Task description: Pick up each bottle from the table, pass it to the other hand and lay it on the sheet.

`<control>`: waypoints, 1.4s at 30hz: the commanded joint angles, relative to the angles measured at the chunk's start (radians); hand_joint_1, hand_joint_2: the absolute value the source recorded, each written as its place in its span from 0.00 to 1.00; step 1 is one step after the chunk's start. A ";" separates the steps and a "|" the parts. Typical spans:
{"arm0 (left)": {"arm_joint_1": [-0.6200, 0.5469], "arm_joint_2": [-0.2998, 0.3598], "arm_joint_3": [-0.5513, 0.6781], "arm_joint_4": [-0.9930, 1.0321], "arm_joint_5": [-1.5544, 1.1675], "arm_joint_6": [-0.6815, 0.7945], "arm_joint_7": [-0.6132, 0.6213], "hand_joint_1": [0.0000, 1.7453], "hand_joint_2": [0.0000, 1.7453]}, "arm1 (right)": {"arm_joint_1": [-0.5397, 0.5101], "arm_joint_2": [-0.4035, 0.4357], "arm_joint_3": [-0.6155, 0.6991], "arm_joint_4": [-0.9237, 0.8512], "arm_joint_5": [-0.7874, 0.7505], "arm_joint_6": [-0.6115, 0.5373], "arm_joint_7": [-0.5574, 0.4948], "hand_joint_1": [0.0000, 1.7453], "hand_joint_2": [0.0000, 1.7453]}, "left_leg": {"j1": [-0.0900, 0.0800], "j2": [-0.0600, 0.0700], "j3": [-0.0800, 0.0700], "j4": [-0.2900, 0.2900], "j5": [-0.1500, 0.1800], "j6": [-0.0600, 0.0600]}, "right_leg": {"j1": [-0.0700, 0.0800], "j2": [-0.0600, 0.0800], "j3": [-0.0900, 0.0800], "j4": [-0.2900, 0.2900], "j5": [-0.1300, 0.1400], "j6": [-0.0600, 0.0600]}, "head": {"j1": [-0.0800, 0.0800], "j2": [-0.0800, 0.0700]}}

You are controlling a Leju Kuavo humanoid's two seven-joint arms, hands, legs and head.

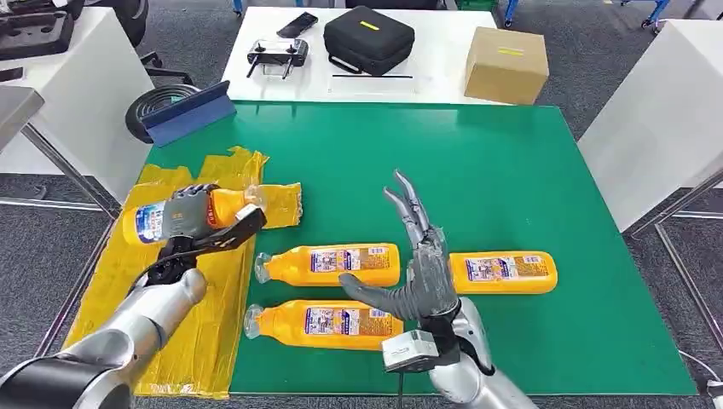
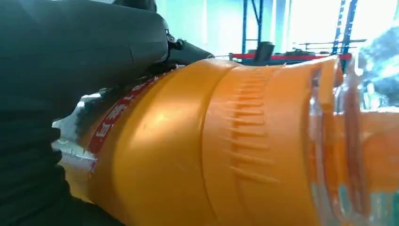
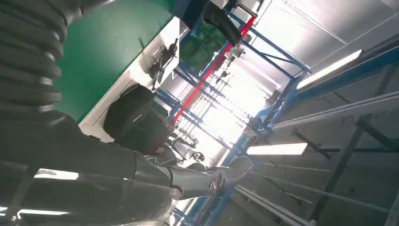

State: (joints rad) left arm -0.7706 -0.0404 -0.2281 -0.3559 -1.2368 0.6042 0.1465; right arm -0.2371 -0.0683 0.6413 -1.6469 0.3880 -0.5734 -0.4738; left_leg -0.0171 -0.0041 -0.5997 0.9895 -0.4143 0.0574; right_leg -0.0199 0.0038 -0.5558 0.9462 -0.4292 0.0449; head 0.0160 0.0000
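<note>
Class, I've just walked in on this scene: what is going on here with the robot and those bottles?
A humanoid robot is moving orange plastic bottles onto a crumpled yellow plastic sheet at the left of a green table. Its left robot hand grips one orange bottle lying sideways over the sheet. Its right robot hand is open, fingers spread, raised above the table and holding nothing. Three more orange bottles lie on the green surface: two side by side and one further right.

The green table (image 1: 511, 170) carries a crumpled yellow sheet (image 1: 145, 298) along its left side. Three orange bottles (image 1: 337, 264) lie on their sides on the bare green.
</note>
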 commanded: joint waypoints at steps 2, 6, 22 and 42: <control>-0.065 0.040 0.048 0.089 -0.006 -0.033 0.017 1.00 1.00 | -0.017 -0.009 0.015 0.065 -0.012 -0.001 -0.004 0.00 1.00 | 0.002 0.002 0.003 0.001 -0.002 -0.004 | 0.001 0.001 0.003 0.000 -0.001 -0.003 | 0.000 0.000; -0.060 0.028 0.067 0.087 0.015 -0.063 -0.013 0.00 1.00 | -0.015 -0.008 0.012 0.065 -0.010 -0.006 -0.006 0.00 1.00 | 0.001 0.001 0.002 0.000 -0.001 -0.003 | 0.001 0.000 0.003 0.000 -0.001 -0.002 | 0.000 0.000; -0.055 -0.003 0.143 0.080 0.104 -0.148 -0.101 0.00 1.00 | -0.024 0.006 -0.009 0.058 0.038 -0.009 0.040 0.00 1.00 | 0.001 0.000 0.002 0.000 -0.001 -0.003 | 0.001 0.000 0.003 0.000 -0.001 -0.002 | 0.000 0.000; 0.201 -0.057 0.137 -0.610 0.535 -0.408 -0.379 0.00 1.00 | 0.072 -0.026 -0.213 -0.072 0.455 -0.002 0.265 0.00 1.00 | 0.000 -0.002 0.005 0.000 -0.002 -0.004 | 0.000 -0.002 0.005 -0.001 -0.002 -0.003 | 0.000 0.000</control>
State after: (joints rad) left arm -0.7572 -0.0942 -0.0511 -0.4526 -0.9460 0.3619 -0.2007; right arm -0.2136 -0.0687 0.5600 -1.6743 0.5982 -0.6073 -0.3559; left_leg -0.0175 -0.0044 -0.5986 0.9897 -0.4143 0.0574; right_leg -0.0201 0.0035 -0.5550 0.9459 -0.4292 0.0449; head 0.0156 0.0000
